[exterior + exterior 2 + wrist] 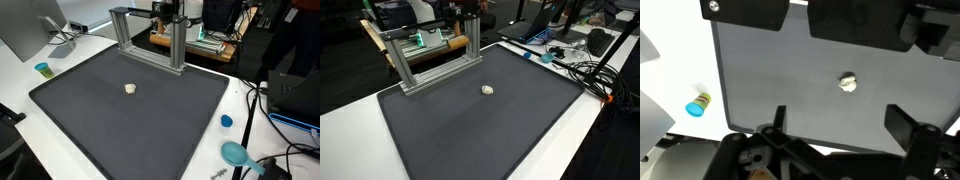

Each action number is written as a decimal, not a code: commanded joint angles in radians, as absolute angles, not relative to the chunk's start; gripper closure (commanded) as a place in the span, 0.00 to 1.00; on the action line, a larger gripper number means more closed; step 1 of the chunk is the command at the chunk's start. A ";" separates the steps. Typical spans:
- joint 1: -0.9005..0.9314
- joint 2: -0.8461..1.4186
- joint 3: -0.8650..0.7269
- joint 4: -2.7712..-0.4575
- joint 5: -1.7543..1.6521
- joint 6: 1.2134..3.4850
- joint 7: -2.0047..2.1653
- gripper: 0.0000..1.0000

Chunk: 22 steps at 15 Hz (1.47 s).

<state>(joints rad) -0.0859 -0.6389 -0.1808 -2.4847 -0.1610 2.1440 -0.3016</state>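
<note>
Claw hangs wide open and empty high above the mat; the white lump lies well apart, mid-mat, roundish, with no clear long axis.

3 cameras on 1 dark mat
Both exterior views stand above the desk edge, angled down across the mat toward the metal frame, from different corners. The wrist view looks down from high up, perhaps slightly tilted, sharing the small white lump.
</note>
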 commanded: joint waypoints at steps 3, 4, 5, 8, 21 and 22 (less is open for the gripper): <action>-0.086 -0.639 -0.180 -2.482 -0.160 2.142 -0.302 0.00; -0.086 -0.639 -0.180 -2.482 -0.160 2.142 -0.302 0.00; -0.086 -0.639 -0.180 -2.482 -0.160 2.142 -0.302 0.00; -0.086 -0.639 -0.180 -2.482 -0.160 2.142 -0.302 0.00; -0.085 -0.712 -0.146 -2.482 -0.030 2.049 -0.118 0.00; -0.088 -0.723 -0.122 -2.499 -0.036 2.053 -0.088 0.00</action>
